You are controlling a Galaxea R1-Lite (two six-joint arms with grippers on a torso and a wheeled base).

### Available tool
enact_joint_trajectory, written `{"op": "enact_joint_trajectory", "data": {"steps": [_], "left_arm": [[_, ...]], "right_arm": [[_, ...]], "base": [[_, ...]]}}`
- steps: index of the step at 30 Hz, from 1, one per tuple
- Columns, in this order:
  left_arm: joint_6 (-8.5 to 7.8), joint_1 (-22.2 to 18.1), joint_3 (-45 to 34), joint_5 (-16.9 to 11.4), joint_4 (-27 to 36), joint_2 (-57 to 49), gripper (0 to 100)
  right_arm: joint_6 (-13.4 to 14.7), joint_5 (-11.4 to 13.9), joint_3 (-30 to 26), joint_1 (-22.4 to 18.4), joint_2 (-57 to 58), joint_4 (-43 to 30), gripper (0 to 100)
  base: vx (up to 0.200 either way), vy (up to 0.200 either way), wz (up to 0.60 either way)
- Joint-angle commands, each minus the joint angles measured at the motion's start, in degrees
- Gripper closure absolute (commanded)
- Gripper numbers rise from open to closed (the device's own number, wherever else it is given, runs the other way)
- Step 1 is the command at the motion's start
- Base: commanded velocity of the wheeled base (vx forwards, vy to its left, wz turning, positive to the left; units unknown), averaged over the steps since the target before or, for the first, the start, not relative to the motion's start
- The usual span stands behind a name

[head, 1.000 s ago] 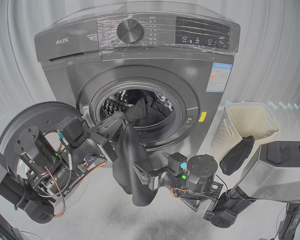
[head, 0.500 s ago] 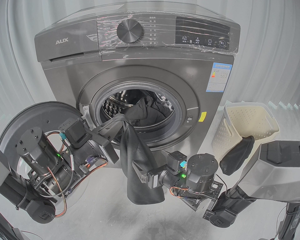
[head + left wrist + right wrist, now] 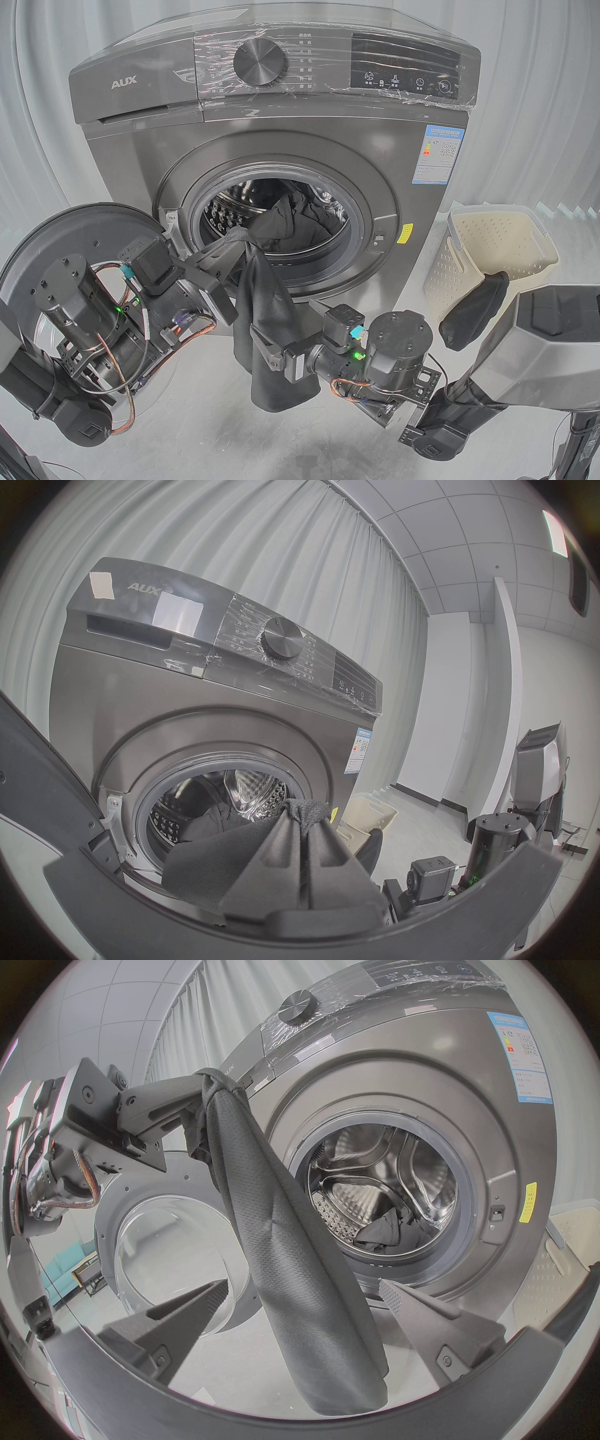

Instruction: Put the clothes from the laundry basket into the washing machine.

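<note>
Nearest, our right pincer [image 3: 300, 1291] gapes wide, gripping nothing, w/ the dark garment [image 3: 269, 325] hanging inside its gap. Above & beyond it, our left pincer [image 3: 302, 820] is clamped on the garment's top, just short of the washing machine [image 3: 375, 206] mouth. We reckon an early release drops it to the floor [image 3: 206, 431].

Test lab: curtains [image 3: 537, 125], film-wrapped washing machine [image 3: 275, 144]

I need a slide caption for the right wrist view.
Open right gripper near a dark garment hanging from the left gripper, before the open washer.

Dark grey arms [image 3: 75, 300] carry cylindrical joints [image 3: 400, 340], orange cables [image 3: 127, 406], teal plugs [image 3: 122, 271], green lights [image 3: 117, 309].
</note>
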State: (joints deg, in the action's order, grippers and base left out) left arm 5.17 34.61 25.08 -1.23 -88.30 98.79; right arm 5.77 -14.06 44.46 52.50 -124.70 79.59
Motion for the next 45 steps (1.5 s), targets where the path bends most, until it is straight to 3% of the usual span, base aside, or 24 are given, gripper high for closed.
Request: {"op": "enact_joint_trajectory", "data": {"steps": [1,11,25,36,45], "left_arm": [[0.02,0.0,0.1,0.0,0.0,0.2,100],[0.02,0.0,0.0,0.0,0.0,0.1,100],[0.02,0.0,0.0,0.0,0.0,-0.1,100],[0.02,-1.1,-0.1,0.0,0.0,0.8,100],[0.02,-0.9,0.0,0.0,0.0,0.6,100]], "right_arm": [[-0.6,0.1,1.6,0.2,-1.9,0.0,0],[-1.2,-0.1,9.9,-1.4,-6.7,-0.3,0],[-1.3,-0.1,14.7,-1.5,-10.3,0.1,0],[-0.8,0.0,12.1,0.9,-8.7,1.9,0],[-1.0,-0.6,15.0,0.0,-10.8,1.2,0]], "base": [[0.0,0.0,0.0],[0.0,0.0,0.0],[0.0,0.0,0.0],[0.0,0.0,0.0],[0.0,0.0,0.0]]}}
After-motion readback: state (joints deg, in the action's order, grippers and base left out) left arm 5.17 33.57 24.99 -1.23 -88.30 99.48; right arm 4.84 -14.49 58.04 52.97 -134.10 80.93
